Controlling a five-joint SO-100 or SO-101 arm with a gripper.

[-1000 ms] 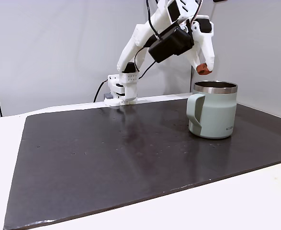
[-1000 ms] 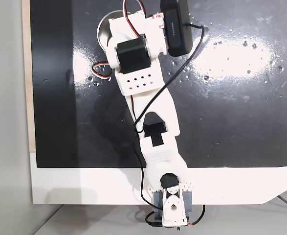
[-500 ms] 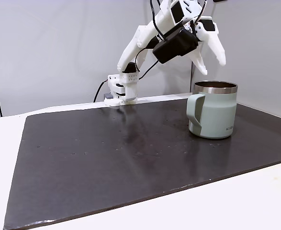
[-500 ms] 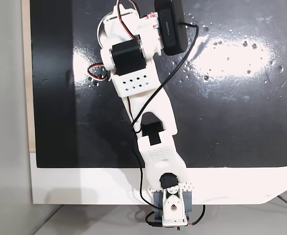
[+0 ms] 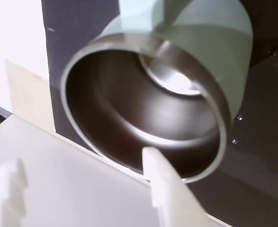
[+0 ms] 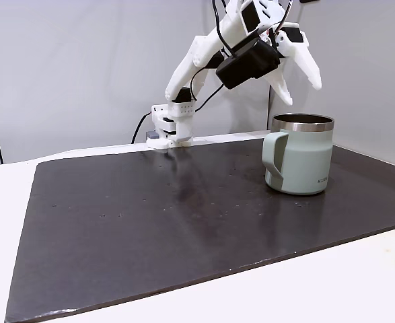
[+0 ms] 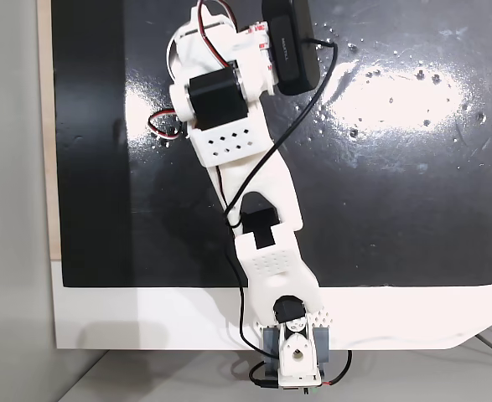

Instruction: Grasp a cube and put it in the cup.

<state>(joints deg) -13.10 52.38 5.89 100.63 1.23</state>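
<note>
The pale green cup (image 6: 305,158) with its steel rim stands upright at the right of the dark mat. Just above its rim my gripper (image 6: 301,89) hangs open, with nothing between its white fingers. Looking down the wrist view, the cup (image 5: 200,23) shows its bare steel inside below one white finger (image 5: 160,182). The cube is out of view. From above, the arm (image 7: 229,109) covers the cup.
A dark mat (image 6: 150,222) lies on a white table (image 6: 2,202). The arm's base (image 6: 171,128) and its cable stand at the mat's far edge, in front of a grey wall. Left of the cup the mat is bare.
One second ago the gripper was shut on the cube above the cup's rim. It has since opened, the cube has gone from view, and the fingers have risen a little.
</note>
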